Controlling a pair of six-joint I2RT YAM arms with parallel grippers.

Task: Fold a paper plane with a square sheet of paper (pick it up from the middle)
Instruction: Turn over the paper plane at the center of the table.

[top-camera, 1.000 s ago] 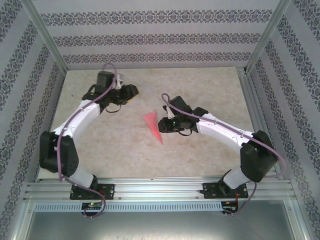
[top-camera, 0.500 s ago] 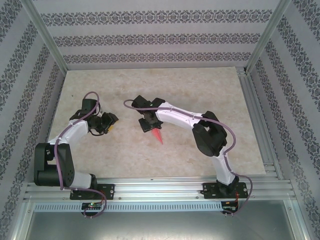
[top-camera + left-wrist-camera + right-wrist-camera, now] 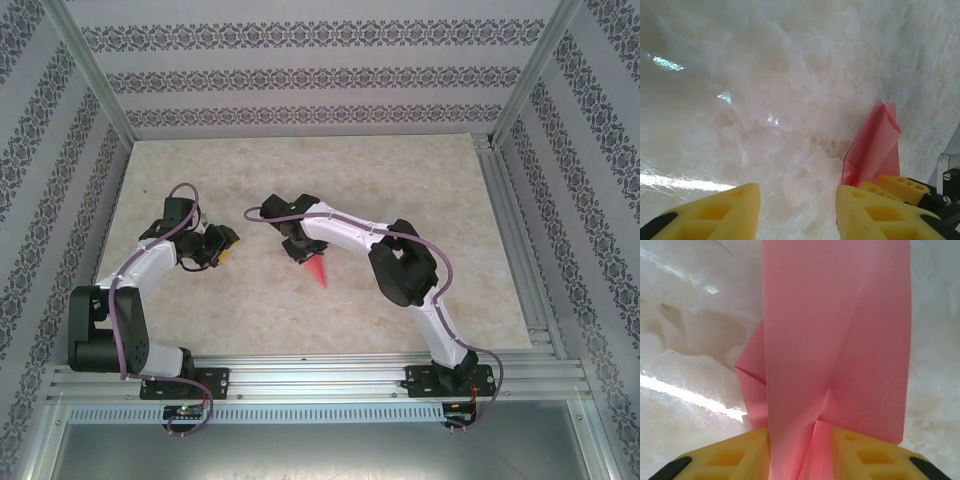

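1. One paper plane (image 3: 317, 271) lies near the middle of the worktop (image 3: 400, 180), its narrow pink-red tip pointing toward the near edge.
2. Its wider end goes in between the two yellow fingers of the right claw (image 3: 303, 250). In the right wrist view the fingers stand on both sides of the folded paper (image 3: 840, 340), but the right claw (image 3: 800, 440) is not yet closed on the plane.
3. From above, the right claw covers the plane's wide end, and just the pointed tip shows past it.
4. In the right wrist view the plane runs off the top edge, and a small folded flap sticks out on its left side.
5. I cannot tell whether the plane rests on the worktop or is lifted slightly off it.
6. To the left, apart from the plane, the left claw (image 3: 222, 248) hangs low over the worktop.
7. Its own camera shows the left claw (image 3: 797, 200) about half open, with bare marbled surface between the fingers and nothing held.
8. In that same view the plane (image 3: 874, 145) rises at the right, with the right claw's yellow fingers (image 3: 900, 186) at its base; the left claw's own right finger hides the plane's lowest part.
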